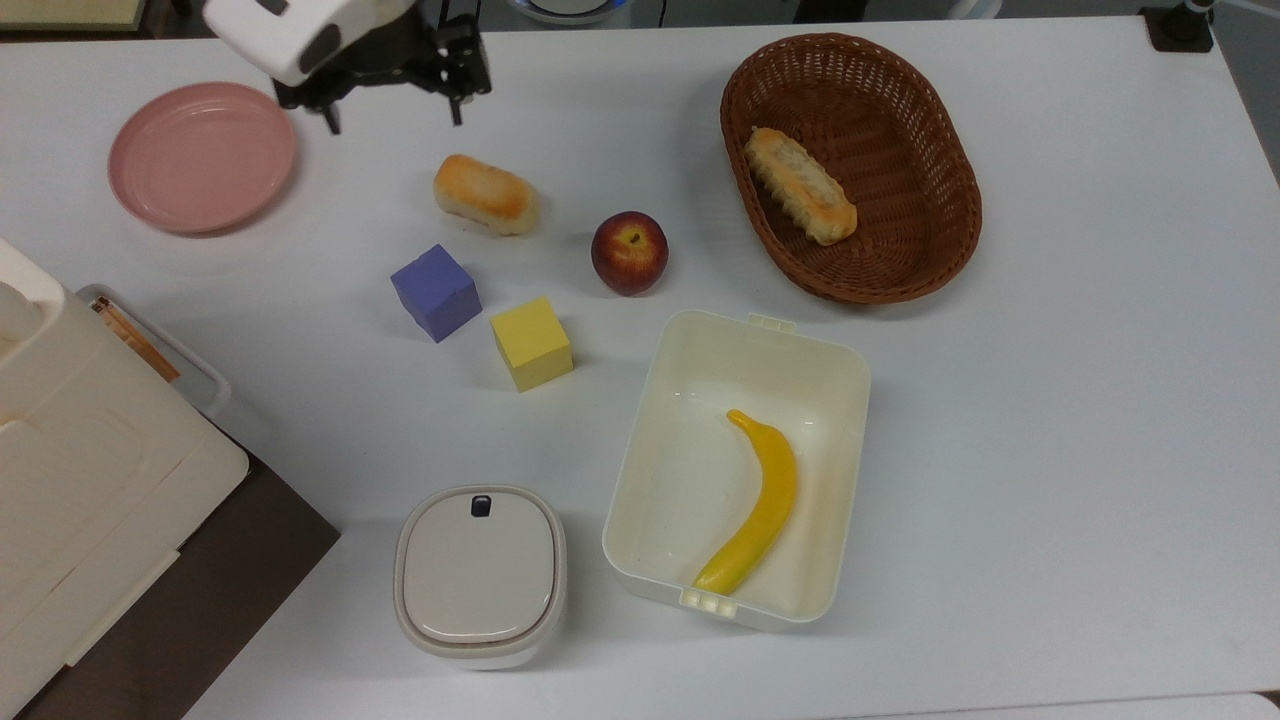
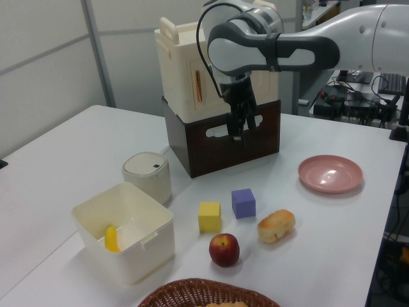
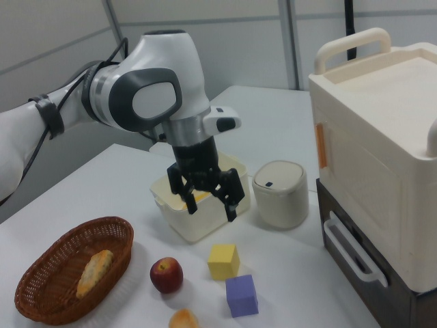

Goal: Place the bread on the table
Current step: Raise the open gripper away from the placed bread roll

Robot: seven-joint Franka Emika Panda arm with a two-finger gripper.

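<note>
In the top view, nearest the lower edge, a lidded white pot (image 1: 480,575) sits at about seven o'clock from the middle of the white worktop (image 1: 1080,420), with an open cream box (image 1: 650,400) at five o'clock holding a banana (image 1: 758,503). A stacked cream and brown crate (image 1: 90,480) fills the eight o'clock corner. Further in stand a yellow cube (image 1: 531,342) and a purple cube (image 1: 435,292), apart from one another, and an apple (image 1: 629,252) just past them. The bread (image 1: 485,194) lies flat on the worktop, toasted side up, at about eleven o'clock from the yellow cube, between the purple cube and the apple but touching neither; by the look of it the placing is done. It seems light and somewhat soft, with a smooth top that could slip, so I would judge a gentle grip across its short width, at the middle of its length, the safest hold. The purple cube and apple are near enough to crowd a careless approach; the sides along its length look free. Beyond, a pink plate (image 1: 202,155) lies at ten o'clock and a wicker basket (image 1: 940,120) with a ridged loaf (image 1: 799,185) at two o'clock. The pincer (image 1: 395,105) hangs above the far edge, spread wide and holding nothing, well apart from the bread.
</note>
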